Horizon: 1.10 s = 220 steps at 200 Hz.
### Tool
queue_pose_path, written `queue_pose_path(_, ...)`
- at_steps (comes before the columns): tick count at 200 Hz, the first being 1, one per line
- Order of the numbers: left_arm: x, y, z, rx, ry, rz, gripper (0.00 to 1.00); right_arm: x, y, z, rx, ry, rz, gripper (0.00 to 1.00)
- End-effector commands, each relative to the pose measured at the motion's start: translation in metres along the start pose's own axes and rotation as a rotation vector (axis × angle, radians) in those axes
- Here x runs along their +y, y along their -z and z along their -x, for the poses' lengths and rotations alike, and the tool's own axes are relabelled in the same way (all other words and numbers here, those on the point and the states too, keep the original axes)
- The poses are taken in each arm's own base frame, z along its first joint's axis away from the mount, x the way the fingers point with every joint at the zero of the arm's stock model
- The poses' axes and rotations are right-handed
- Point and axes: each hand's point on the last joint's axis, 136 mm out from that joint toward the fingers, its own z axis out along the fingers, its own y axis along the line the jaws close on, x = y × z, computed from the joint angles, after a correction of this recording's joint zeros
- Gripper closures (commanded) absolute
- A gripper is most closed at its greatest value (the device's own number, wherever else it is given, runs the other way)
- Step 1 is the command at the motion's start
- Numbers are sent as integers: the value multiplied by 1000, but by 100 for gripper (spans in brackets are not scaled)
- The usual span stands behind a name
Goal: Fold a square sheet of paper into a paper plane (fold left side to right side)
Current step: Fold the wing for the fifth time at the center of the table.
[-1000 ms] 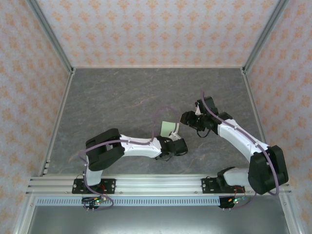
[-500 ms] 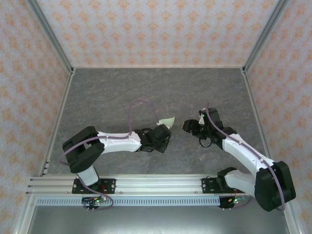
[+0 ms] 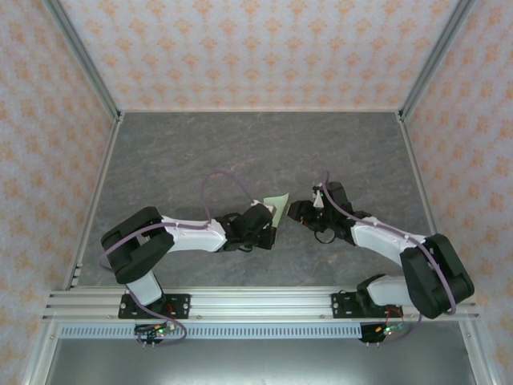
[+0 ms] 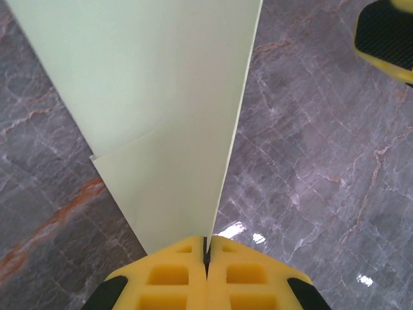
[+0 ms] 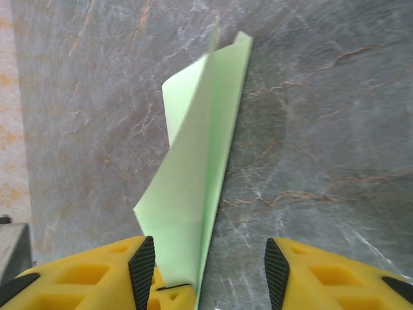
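The pale-green sheet of paper [image 3: 277, 206], folded into a narrow pointed shape with a centre crease, stands on edge above the table's middle. My left gripper [image 3: 272, 223] is shut on its lower end. In the left wrist view the paper [image 4: 161, 97] rises straight out of the closed yellow fingertips of the left gripper [image 4: 208, 248]. My right gripper [image 3: 295, 212] faces it from the right and is open. In the right wrist view the paper [image 5: 200, 161] sits just beyond the spread pads of the right gripper [image 5: 210, 263], close to the left pad and apart from the right one.
The grey marbled table [image 3: 192, 160] is bounded by patterned walls [image 3: 256, 48] at the back and sides. An aluminium rail [image 3: 256, 303] carries both arm bases at the near edge. One yellow finger of the right gripper [image 4: 387, 32] shows in the left wrist view's top right corner.
The left arm swung left and re-angled with the paper still pinched. The right gripper moved left and nearer until its open fingers were just short of the paper.
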Motion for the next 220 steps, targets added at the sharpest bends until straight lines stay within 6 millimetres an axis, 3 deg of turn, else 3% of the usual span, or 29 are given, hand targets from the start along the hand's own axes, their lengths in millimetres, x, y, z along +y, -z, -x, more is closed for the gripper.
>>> queue_pose_path(1,-6,3,10,-45,87,-65,97,7,-7,4,-36,3,32,50)
queue_pose_path(47,-2,-2,8,-49,164,-109,98,4,-17,0,-15,-7,16,56)
queue_pose_path(220,-2,-14,4,-59,274,-182,100,18,-47,8,19,-20,79,56)
